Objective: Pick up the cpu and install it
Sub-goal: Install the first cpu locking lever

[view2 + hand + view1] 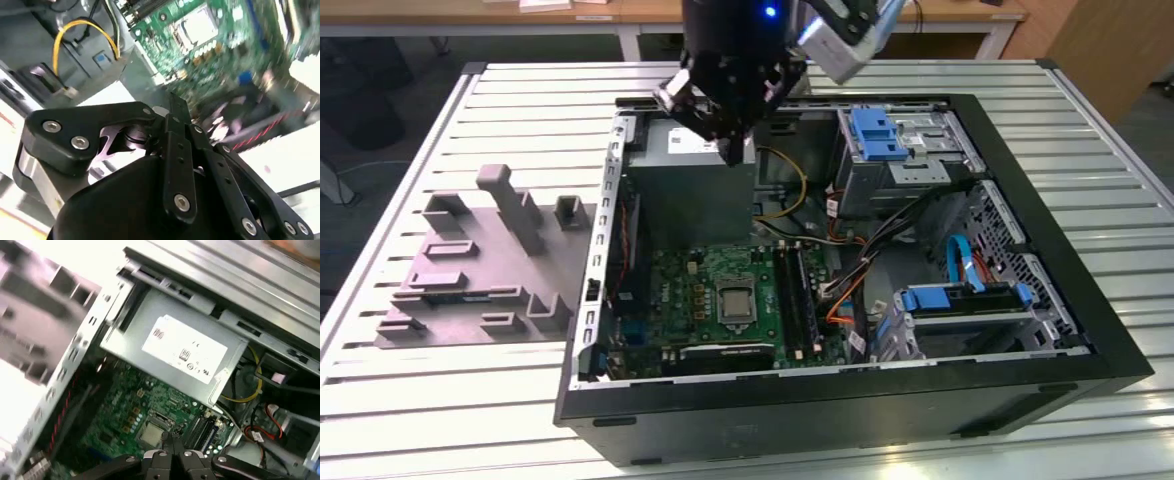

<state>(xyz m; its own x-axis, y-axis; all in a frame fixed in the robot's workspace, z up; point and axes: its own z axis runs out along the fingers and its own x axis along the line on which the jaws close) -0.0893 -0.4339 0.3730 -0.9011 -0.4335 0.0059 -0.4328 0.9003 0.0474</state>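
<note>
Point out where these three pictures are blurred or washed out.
Exterior view: case and table sharp, but the gripper and arm blurred, with a blue light on the arm above the computer case. Second wrist view: the motherboard smears toward one edge; pale patches blow out. First wrist view: the grey fixture is blurred and overexposed; the power supply reads clearly.

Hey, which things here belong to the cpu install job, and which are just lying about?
Job:
gripper, jaws shut, above the case
cpu, apparently seated on the green motherboard

Lying about:
grey fixture
power supply
yellow cable
blue drive bracket
</note>
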